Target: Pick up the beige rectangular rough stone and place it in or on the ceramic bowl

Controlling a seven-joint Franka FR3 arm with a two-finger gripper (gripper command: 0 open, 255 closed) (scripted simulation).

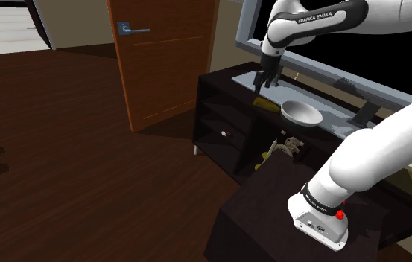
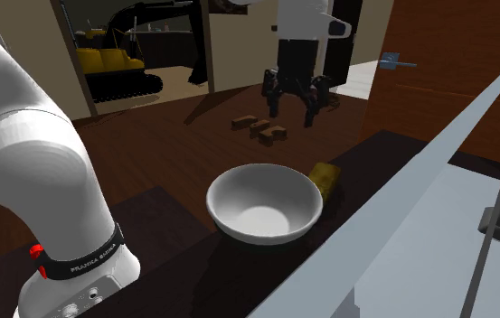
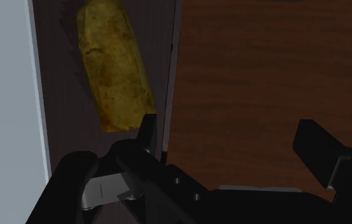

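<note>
Stone (image 3: 114,70) x1, just beside bowl (image 2: 263,203) x1 | gripper (image 2: 292,116) x1 above, wide, empty

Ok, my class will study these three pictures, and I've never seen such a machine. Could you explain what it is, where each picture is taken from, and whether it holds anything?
It is a white robot arm ending in a black two-finger gripper. One picture looks down from beside its stand, another looks along the cabinet with the bowl up close, and the third comes from a camera on the hand. On a dark cabinet a yellowish-beige stone lies beside a pale bowl. The gripper hangs open near the stone, holding nothing.
</note>
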